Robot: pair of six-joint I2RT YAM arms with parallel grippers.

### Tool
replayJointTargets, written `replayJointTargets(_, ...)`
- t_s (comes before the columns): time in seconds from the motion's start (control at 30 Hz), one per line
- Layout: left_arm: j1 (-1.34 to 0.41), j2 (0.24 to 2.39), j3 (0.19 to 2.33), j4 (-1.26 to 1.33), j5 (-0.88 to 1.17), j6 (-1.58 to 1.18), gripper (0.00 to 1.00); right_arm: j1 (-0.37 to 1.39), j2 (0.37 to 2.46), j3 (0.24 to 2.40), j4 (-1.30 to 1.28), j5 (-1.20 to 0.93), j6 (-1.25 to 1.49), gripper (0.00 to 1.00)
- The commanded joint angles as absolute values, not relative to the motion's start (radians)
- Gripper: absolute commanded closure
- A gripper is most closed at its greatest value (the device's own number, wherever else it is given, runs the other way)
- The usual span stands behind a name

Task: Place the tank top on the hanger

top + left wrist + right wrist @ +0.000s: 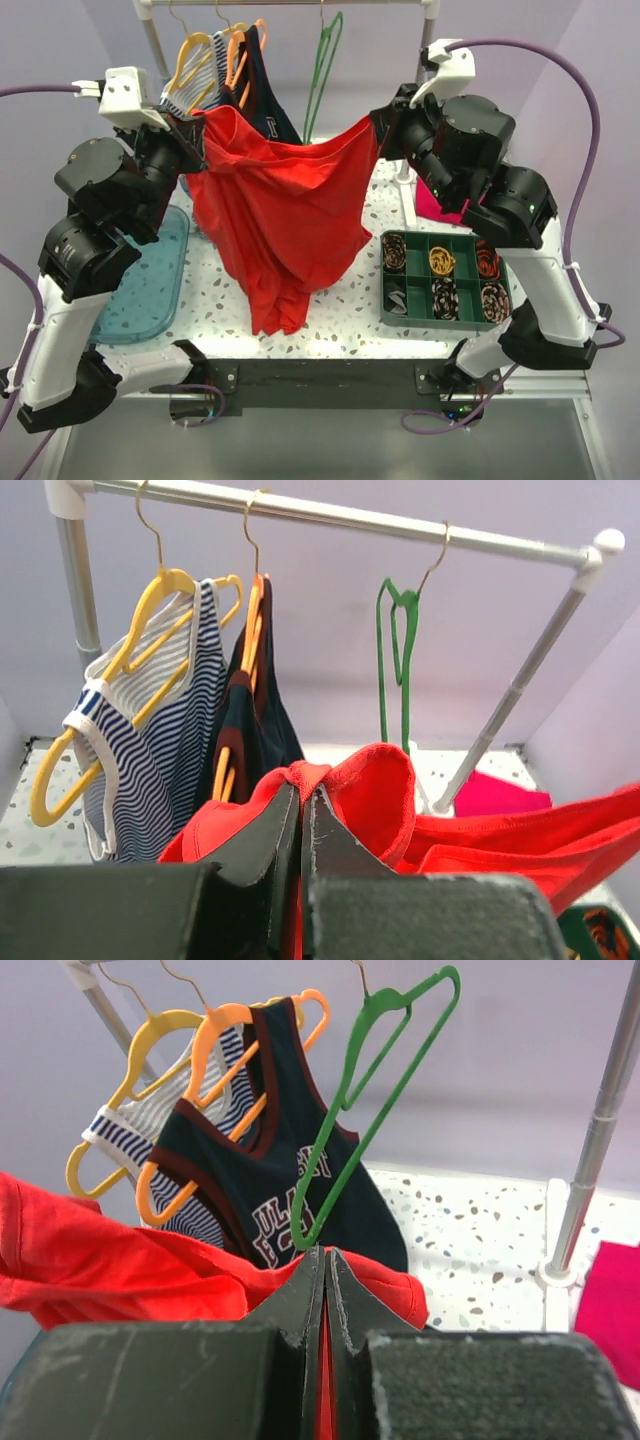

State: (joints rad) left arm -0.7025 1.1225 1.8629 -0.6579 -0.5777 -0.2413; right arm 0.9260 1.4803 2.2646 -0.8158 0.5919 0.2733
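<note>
Held red-orange tank top spread in the air over the table middle. Clamped left gripper on its 9 o'clock edge, right gripper on its 3 o'clock edge. Spotted green hanger on the rail at 12 o'clock, just behind the fabric.

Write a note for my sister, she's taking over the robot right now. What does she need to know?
Left gripper: shut on the tank top.
Right gripper: shut on the other side of it.
The tank top hangs stretched between them, above the table.
The hanger is bare and hooked on the rail.
Done: tank top picked up and spread.
Left: get it onto the hanger.
</note>
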Motion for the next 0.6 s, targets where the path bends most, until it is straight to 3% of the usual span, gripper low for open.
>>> replayJointTargets(0.0, -0.698, 1.144, 1.852, -0.764, -0.465, -0.163, 0.95, 0.922, 1.468, 2.174, -0.873, 0.572, 0.255, 1.00)
replayJointTargets(0.27, -0.698, 1.029, 1.252, -0.684, -0.223, -0.317, 0.78, 0.922, 1.253, 1.422, -0.684, 0.483, 0.437, 1.00)
replayJointTargets(0.43, -0.698, 1.022, 0.875, -0.487, -0.160, -0.431, 0.82, 0.923, 1.229, 1.186, -0.615, 0.414, 0.520, 1.00)
replayJointTargets(0.5, -0.699, 1.048, 0.833, -0.453, -0.135, -0.462, 0.80, 0.922, 1.224, 1.120, -0.588, 0.391, 0.548, 1.00)
replayJointTargets(0.53, -0.699, 1.051, 0.804, -0.416, -0.129, -0.481, 0.73, 0.923, 1.226, 1.106, -0.584, 0.388, 0.552, 1.00)
replayJointTargets(0.57, -0.699, 1.043, 0.795, -0.397, -0.114, -0.485, 0.58, 0.922, 1.224, 1.089, -0.586, 0.387, 0.557, 1.00)
